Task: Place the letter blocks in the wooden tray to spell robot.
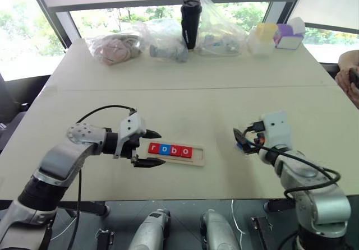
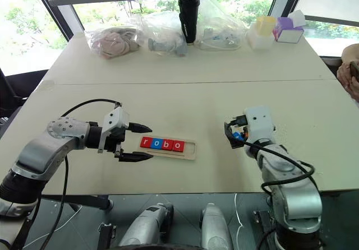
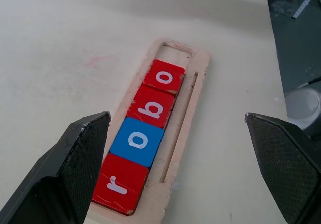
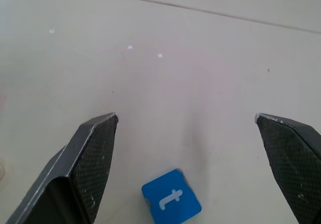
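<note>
The wooden tray [image 1: 197,160] lies on the table in front of me, holding four letter blocks in a row: red r [image 1: 153,147], blue o [image 1: 164,149], red b [image 1: 175,151] and red o [image 1: 185,152]. Its right end slot is bare. My left gripper [image 1: 161,148] hovers open at the tray's left end, one finger on each side of the r block, touching nothing; the left wrist view shows the same tray [image 3: 193,91]. The blue t block [image 4: 171,199] lies on the table to the tray's right. My right gripper [image 4: 186,116] stands open just above it.
Along the table's far edge stand clear plastic bags [image 1: 115,47], a black bottle [image 1: 190,22] and tissue boxes [image 1: 289,36]. A person's hand [image 1: 348,76] shows at the right edge. A seam [image 1: 185,88] crosses the tabletop beyond the tray.
</note>
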`<control>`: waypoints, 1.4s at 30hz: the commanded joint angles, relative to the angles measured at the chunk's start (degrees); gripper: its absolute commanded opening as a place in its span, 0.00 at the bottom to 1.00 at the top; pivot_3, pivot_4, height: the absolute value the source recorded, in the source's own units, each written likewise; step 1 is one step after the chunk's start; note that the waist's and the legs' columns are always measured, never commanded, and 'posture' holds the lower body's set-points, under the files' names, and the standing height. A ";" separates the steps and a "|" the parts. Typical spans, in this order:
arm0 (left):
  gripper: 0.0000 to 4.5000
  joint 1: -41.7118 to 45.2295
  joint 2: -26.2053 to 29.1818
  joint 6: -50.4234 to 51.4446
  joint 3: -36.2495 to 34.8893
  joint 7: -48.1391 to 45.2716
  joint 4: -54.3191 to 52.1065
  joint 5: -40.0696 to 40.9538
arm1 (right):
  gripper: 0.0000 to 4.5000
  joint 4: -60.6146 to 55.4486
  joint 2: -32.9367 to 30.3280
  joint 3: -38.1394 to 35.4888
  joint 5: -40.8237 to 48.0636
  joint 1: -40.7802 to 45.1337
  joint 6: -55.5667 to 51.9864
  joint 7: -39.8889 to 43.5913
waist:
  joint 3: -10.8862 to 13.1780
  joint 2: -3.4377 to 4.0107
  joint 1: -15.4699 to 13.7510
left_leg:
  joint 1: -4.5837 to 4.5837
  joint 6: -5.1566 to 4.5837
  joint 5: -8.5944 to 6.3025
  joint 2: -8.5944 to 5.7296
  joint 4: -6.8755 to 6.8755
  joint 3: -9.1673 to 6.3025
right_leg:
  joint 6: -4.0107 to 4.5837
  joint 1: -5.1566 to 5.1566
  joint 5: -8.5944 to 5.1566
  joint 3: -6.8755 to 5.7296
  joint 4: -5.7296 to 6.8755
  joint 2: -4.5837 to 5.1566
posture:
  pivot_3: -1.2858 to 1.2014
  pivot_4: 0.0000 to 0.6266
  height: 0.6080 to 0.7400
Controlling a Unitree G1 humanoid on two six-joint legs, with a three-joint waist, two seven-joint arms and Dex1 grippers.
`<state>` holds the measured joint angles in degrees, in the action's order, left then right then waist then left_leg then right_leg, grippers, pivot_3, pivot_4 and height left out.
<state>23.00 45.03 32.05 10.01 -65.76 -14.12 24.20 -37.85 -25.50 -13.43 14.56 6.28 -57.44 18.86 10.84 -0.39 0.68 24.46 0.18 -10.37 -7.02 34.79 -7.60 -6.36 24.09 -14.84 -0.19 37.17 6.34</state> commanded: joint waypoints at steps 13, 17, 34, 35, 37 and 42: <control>1.00 0.08 2.16 0.74 -2.59 0.79 -2.77 0.37 | 1.00 21.48 -14.22 0.81 4.64 -4.99 24.21 25.71 | 0.02 -0.03 -0.10 | -0.01 -0.03 -0.02 0.02 0.10 -0.01 | 0.02 -0.09 -0.01 0.00 -0.04 0.04 | 0.52 0.24 1.00; 1.00 -0.41 2.37 1.23 -2.82 1.44 -3.51 0.54 | 1.00 22.24 -13.81 2.39 3.87 -5.21 26.03 25.25 | 0.02 -0.03 -0.13 | 0.00 -0.03 -0.02 0.02 0.10 -0.02 | 0.06 -0.10 -0.03 0.01 -0.05 0.05 | 0.52 0.24 1.00; 1.00 -0.86 3.09 0.87 -3.26 1.02 -3.29 0.43 | 0.26 21.84 -15.27 3.36 5.17 -2.93 26.74 26.16 | 0.02 -0.03 -0.13 | 0.00 -0.02 -0.03 0.01 0.15 -0.03 | 0.14 -0.11 -0.08 0.01 -0.03 0.05 | 0.52 0.24 1.00; 1.00 -0.87 3.29 0.80 -3.36 0.80 -3.20 0.43 | 0.26 20.40 -15.71 3.68 6.10 -2.16 25.75 26.93 | 0.02 -0.03 -0.01 | 0.00 -0.02 -0.03 0.01 0.15 -0.03 | 0.14 -0.10 -0.08 0.01 -0.03 0.05 | 0.52 0.24 1.00; 1.00 -0.91 3.81 0.65 -3.49 0.28 -3.02 0.30 | 0.26 16.93 -17.09 5.51 7.91 0.07 23.18 28.93 | 0.02 -0.03 0.07 | -0.01 -0.02 -0.03 0.02 0.15 -0.02 | 0.14 -0.09 -0.08 0.01 -0.01 0.05 | 0.52 0.24 1.00; 1.00 -0.69 4.28 0.39 -3.23 0.05 -2.70 -0.13 | 0.26 11.08 -19.75 13.03 11.22 6.21 17.19 33.67 | 0.02 -0.04 -0.08 | 0.01 -0.02 -0.03 0.03 0.13 -0.06 | 0.15 -0.09 -0.09 -0.01 -0.04 0.04 | 0.52 0.24 1.00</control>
<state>22.08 48.82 33.19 8.07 -65.73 -15.94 24.24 -24.27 -44.36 -2.40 24.08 11.64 -38.72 50.88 10.86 -0.43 0.60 24.47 0.16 -10.40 -6.99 34.93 -7.66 -6.21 24.00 -14.93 -0.20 37.12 6.40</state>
